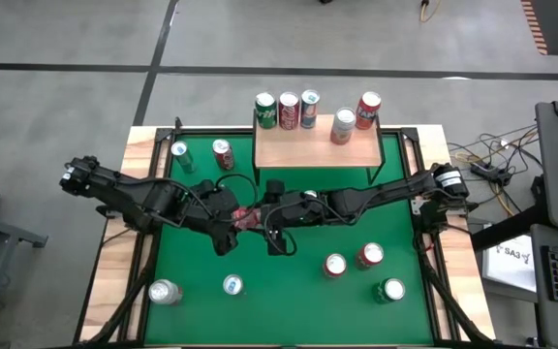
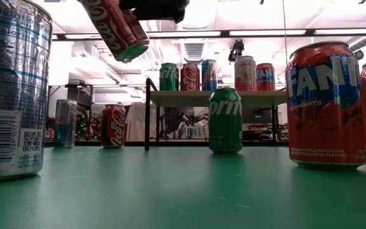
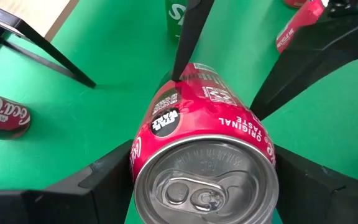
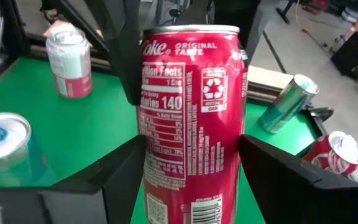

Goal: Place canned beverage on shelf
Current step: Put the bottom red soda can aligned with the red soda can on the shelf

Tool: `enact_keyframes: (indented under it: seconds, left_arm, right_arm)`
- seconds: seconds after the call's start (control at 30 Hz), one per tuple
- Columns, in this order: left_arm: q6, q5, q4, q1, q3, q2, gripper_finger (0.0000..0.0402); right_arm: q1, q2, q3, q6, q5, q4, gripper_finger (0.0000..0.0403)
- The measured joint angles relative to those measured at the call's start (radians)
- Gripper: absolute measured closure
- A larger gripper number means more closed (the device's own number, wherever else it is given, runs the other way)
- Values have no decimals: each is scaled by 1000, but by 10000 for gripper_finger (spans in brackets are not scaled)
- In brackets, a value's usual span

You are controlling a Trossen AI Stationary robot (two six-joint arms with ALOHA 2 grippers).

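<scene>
1. Between both grippers, above the green table (image 1: 356, 233), a red Coca-Cola can (image 1: 249, 217) is held; "ORIGINAL TASTE" and "140" are read on it.
2. It is tilted, its long axis running from the left gripper (image 1: 240, 219) to the right gripper (image 1: 261, 215).
3. Only the left gripper is clamped on it.
4. The shelf (image 1: 313, 147) is seen beyond, carrying five cans.

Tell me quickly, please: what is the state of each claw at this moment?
Left claw: closed on the red Coke can.
Right claw: its fingers flank the same can; contact cannot be told.
</scene>
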Motion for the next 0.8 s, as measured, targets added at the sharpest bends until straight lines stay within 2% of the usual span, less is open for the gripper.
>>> enact_keyframes:
  seconds: [0.1, 0.37, 0.5, 0.67, 0.8]
  left_arm:
    - [0, -1, 1, 0, 0, 0, 116]
    - [0, -20, -1, 0, 1, 0, 116]
    - [0, -20, 19, 0, 1, 0, 116]
    - [0, -19, 19, 0, 1, 0, 116]
    - [14, -19, 21, 0, 1, 0, 116]
  right_arm:
    - [0, 0, 13, 26, -3, -25, 144]
    - [0, 13, 13, 28, -2, -9, 72]
    - [0, 29, 13, 3, 0, 5, 49]
    - [-1, 51, 13, -25, 5, 47, 50]
    - [-1, 51, 13, -25, 7, 48, 82]
